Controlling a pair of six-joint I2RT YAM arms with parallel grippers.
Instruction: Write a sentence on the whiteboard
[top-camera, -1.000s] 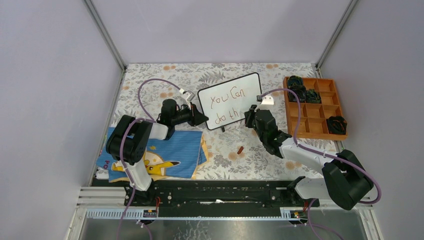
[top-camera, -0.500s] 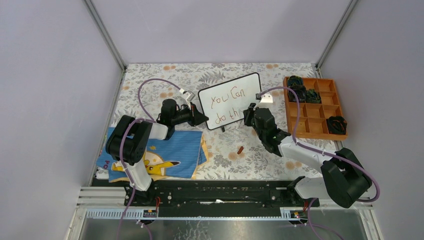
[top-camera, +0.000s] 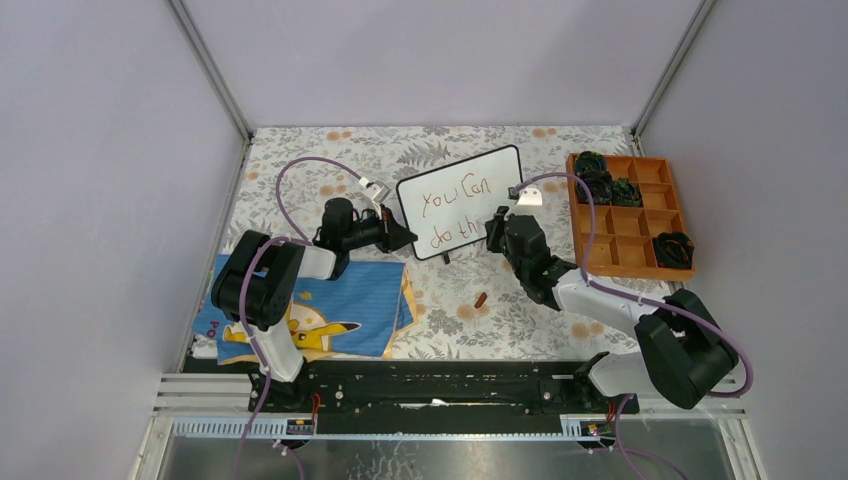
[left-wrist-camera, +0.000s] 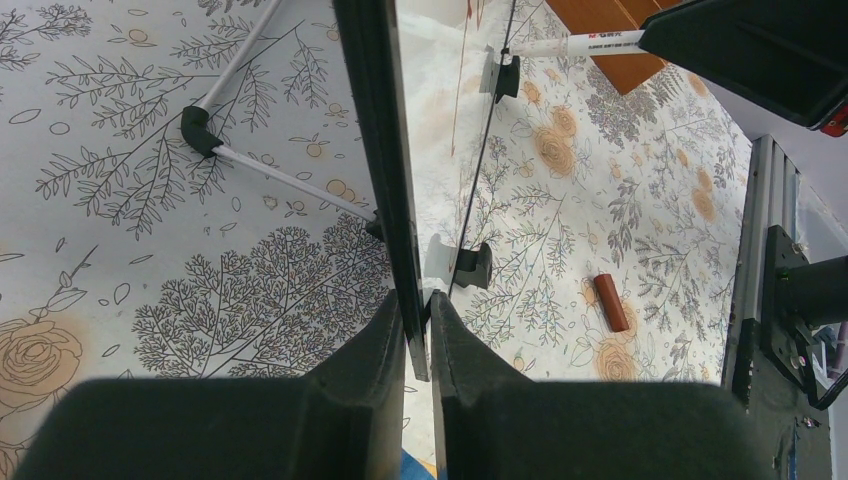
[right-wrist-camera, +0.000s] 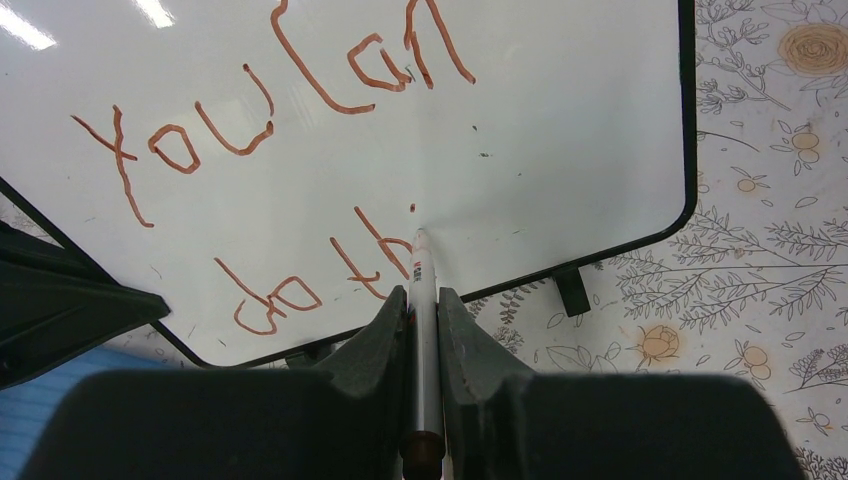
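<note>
White marker (right-wrist-camera: 420, 340) clamped in right tool (right-wrist-camera: 422, 296) touches whiteboard (right-wrist-camera: 570, 120).

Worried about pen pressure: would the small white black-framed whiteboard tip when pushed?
Probably light and tippy: the whiteboard stands on small black feet and a thin prop. Likely stiff: its face looks flat. The left gripper clamping its edge should steady it.
</note>
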